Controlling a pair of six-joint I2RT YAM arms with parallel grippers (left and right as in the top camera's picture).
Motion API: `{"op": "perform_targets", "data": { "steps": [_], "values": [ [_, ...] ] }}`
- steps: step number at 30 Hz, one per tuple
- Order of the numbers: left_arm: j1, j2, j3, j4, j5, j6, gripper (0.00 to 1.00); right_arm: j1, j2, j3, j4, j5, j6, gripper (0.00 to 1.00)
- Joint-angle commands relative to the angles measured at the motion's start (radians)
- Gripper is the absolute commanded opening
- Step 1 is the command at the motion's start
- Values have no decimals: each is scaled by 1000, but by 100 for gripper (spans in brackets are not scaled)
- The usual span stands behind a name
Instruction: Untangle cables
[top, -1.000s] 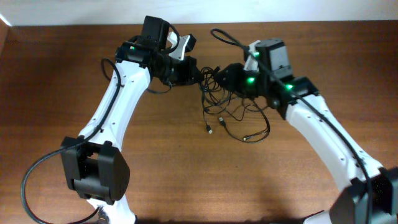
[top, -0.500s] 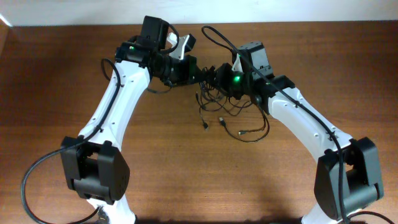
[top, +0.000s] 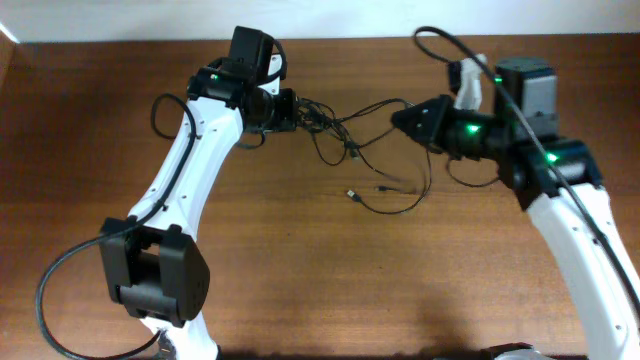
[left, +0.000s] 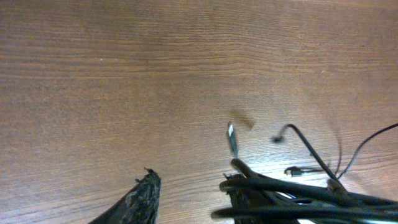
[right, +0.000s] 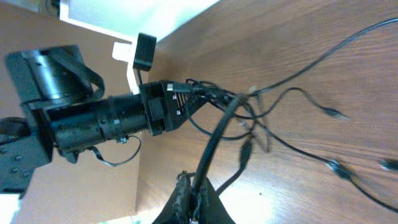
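I read left gripper (top: 293, 110) letting go of the cables (top: 350, 128), right gripper (top: 402, 117) clamped on them. Bundle strung between both grippers, loose ends trailing toward the table (top: 300, 260).

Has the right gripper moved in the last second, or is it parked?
Yes. Overhead, the right gripper has swung toward the robot's right, farther from the left arm's base, stretching the cables the left gripper is letting go of.
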Motion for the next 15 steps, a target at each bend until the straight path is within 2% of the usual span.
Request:
{"op": "perform_targets", "data": {
  "steps": [1,2,4,5,6,7,8,9,10,11,15],
  "values": [
    [8,51,17,-8,-41,4,58,-77,-43,7,-120,0,-76,4],
    [12,57,16,-8,-41,32,66,-104,-42,7,-203,45,-116,4],
    [12,57,16,-3,-41,98,81,-114,-40,7,-377,269,-162,4],
    [12,57,17,-3,-10,205,87,-114,-28,7,-451,356,-195,4],
    [12,54,26,-12,143,370,87,-114,-20,7,-459,351,-234,4],
    [12,51,41,-35,269,487,88,-114,-19,7,-455,344,-251,26],
    [12,48,72,-86,389,611,89,-114,-19,7,-448,344,-259,60],
    [12,47,109,-147,449,705,92,-114,-19,7,-435,336,-279,80],
    [12,47,124,-175,451,739,93,-114,-19,7,-427,332,-285,89],
    [12,47,131,-194,447,764,93,-114,-19,7,-421,334,-285,91],
    [-7,61,115,-189,447,762,86,-114,-18,7,-386,360,-283,91]
  ]
}}
